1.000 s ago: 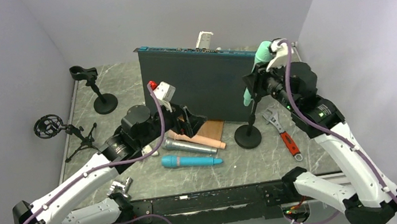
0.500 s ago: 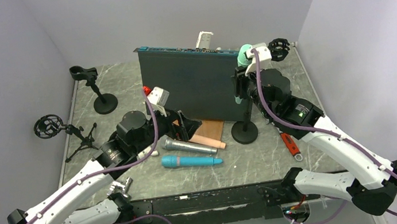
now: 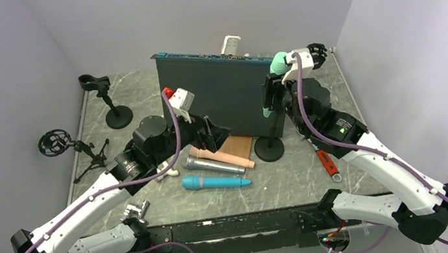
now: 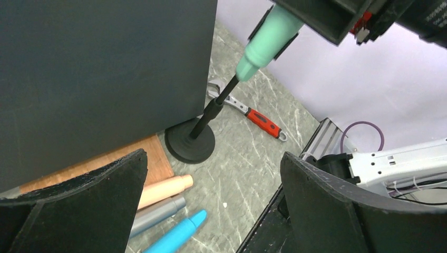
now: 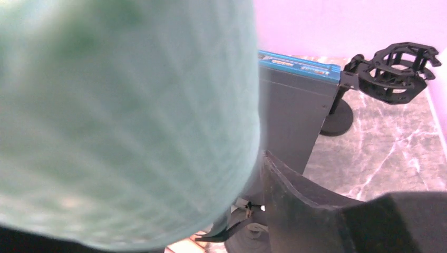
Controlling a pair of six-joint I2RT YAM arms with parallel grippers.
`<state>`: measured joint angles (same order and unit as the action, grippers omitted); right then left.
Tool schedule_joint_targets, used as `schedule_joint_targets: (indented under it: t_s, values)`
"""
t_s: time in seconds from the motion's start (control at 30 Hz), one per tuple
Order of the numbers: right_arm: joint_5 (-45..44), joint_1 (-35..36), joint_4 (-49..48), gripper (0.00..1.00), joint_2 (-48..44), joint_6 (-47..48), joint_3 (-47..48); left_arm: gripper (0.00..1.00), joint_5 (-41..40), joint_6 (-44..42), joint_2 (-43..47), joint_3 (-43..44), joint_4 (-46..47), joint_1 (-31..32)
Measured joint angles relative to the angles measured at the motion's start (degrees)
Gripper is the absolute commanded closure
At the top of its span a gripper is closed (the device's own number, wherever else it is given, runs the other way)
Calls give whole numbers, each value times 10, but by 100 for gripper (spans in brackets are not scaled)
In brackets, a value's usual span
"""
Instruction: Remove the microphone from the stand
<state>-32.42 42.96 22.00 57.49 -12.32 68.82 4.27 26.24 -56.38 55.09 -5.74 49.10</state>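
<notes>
One mint microphone (image 4: 266,39) sits gripped in the right end effector (image 3: 273,88); left end effector (image 3: 212,134) gapes empty.

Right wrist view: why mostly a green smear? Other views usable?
Right wrist: the mint microphone sits too near the lens, out of focus; the shock mount behind is sharp. Left wrist: stand sharp, own fingers dark, soft-edged. Top external: evenly lit, sharp, no glare.

Grey marble table (image 3: 294,179). Dark panel (image 3: 224,97) upright at centre, wooden board (image 3: 237,145) at its near foot. Pink microphone (image 3: 225,157), silver microphone (image 3: 213,165) and blue microphone (image 3: 215,181) lie near centre. Stand (image 3: 269,149) base right of board. Red-handled wrench (image 3: 323,156) right. Round-base stand (image 3: 117,117) and tripod stand (image 3: 85,159) left.
</notes>
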Motion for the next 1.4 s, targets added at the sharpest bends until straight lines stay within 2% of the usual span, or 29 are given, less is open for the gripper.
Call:
schedule_joint_targets:
  t_s: [0.13,0.33,0.5,0.67,0.9,1.1,1.17,1.27,1.33,1.4]
  values:
    - [13,1,24,13,-14,-14,6,1,7,-1,-29,40,-11,0]
    - [37,1,70,0,-37,-24,26,1,10,-2,-96,124,-18,1]
    - [51,1,104,0,-80,-27,36,1,-3,-12,-156,188,-7,17]
    - [61,1,135,0,-140,-27,38,1,-53,-52,-197,226,20,69]
    - [7,0,150,0,-251,-28,-13,1,-138,-116,-264,267,84,119]
    - [-24,0,159,0,-281,-30,-63,1,-169,-131,-315,291,116,122]
    - [-26,0,165,0,-287,-35,-81,4,-174,-137,-333,306,120,122]
    - [-22,0,166,0,-298,-44,-108,13,-172,-149,-346,314,129,122]
    - [-16,0,167,0,-304,-47,-122,24,-162,-154,-347,314,129,119]
    - [-10,0,166,0,-306,-48,-133,39,-139,-157,-346,314,138,111]
